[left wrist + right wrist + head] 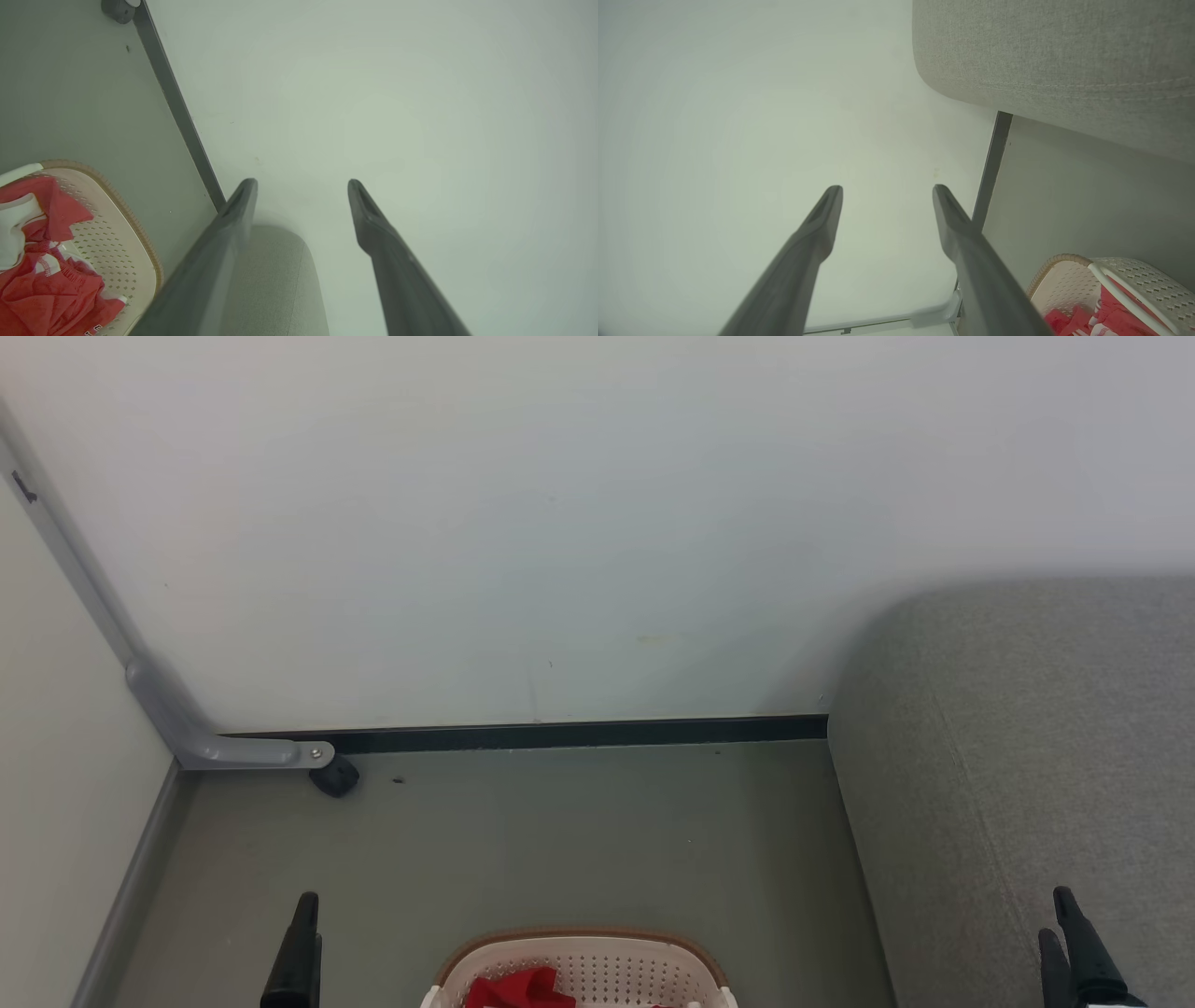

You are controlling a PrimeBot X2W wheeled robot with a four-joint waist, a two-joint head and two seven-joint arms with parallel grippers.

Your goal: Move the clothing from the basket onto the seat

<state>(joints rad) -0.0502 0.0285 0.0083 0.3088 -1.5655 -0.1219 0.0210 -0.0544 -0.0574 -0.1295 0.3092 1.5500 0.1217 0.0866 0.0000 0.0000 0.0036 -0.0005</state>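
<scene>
- Head view: the basket [579, 941] stands on the grey-green floor [560, 840], and the red clothing [518, 989] lies heaped inside it, below the brown rim.
- Left wrist view: the left gripper [302, 182] has its two fingers spread wide with nothing between them. It hangs over bare floor to the left of the basket, well apart from the clothing.
- Right wrist view: the right gripper [887, 189] is likewise parted and empty. It is to the right of the basket, and the head view sets its fingers over the seat.
- Neither gripper touches the basket or the clothing.
- The seat [1018, 756] rises to the right of the basket, with a strip of floor between them. Its rounded corner points toward the wall and its long edge faces the basket.
- Beyond the basket a broad stretch of floor runs to the dark skirting [579, 735] at the foot of the pale wall [597, 523].
- Beyond the basket to the left, a grey bracket [233, 747] with a black wheel [334, 777] sits at the wall's foot.
</scene>
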